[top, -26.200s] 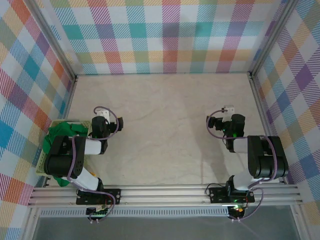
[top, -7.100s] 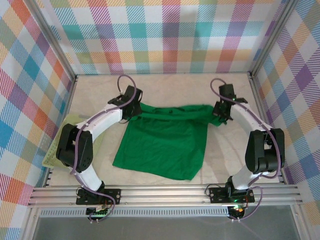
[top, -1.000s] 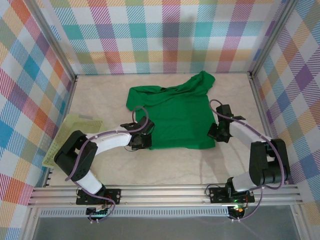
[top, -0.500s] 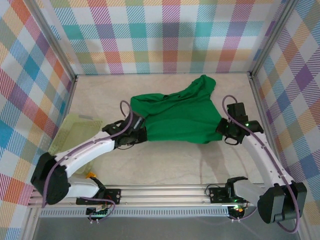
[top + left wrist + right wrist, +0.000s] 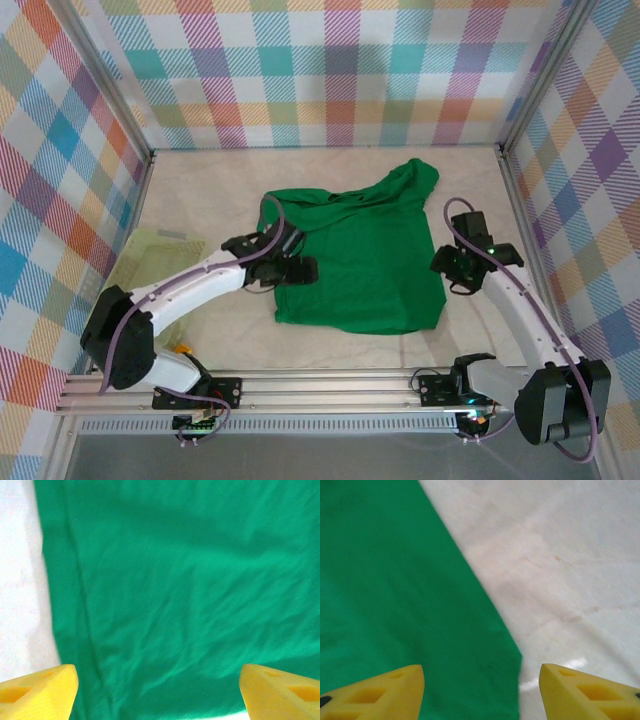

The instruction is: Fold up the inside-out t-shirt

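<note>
Top external shows the green t-shirt (image 5: 355, 255) spread mid-table, its far right sleeve (image 5: 415, 178) bunched. The left gripper (image 5: 300, 270) and right gripper (image 5: 447, 268) stand jaws apart, holding nothing, at the shirt's 2 side edges. If you fold now, you may trap that bunch, and low fingers could drag cloth. 0.5 seconds ago the near hem lay farther back.

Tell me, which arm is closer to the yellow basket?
Left. The left end effector is over the shirt edge facing the basket; the right end effector is over the opposite edge.
</note>
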Action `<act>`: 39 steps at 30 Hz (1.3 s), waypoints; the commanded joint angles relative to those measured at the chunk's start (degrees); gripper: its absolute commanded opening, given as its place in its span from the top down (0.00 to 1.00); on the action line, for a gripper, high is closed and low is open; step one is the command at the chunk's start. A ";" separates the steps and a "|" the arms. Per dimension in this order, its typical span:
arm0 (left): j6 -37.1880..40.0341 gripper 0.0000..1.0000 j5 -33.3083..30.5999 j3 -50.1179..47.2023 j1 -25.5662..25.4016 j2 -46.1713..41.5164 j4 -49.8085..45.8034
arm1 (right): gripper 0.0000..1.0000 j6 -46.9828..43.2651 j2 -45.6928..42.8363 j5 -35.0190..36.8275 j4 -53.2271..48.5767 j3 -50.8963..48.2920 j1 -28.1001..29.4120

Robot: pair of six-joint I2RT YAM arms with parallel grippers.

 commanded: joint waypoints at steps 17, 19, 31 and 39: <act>4.08 0.53 7.21 63.59 10.82 57.37 3.29 | 0.40 2.11 16.02 -18.10 23.50 -4.84 9.81; 3.83 0.54 7.04 66.58 11.22 60.11 3.39 | 0.40 2.37 17.80 -18.14 24.36 -5.24 10.06; 3.82 0.63 7.69 83.92 17.13 73.81 2.50 | 0.44 7.60 28.29 -10.20 19.30 -3.22 10.15; 0.16 0.64 7.97 86.01 22.81 77.16 3.41 | 0.44 9.56 28.54 -7.31 17.22 -3.15 10.09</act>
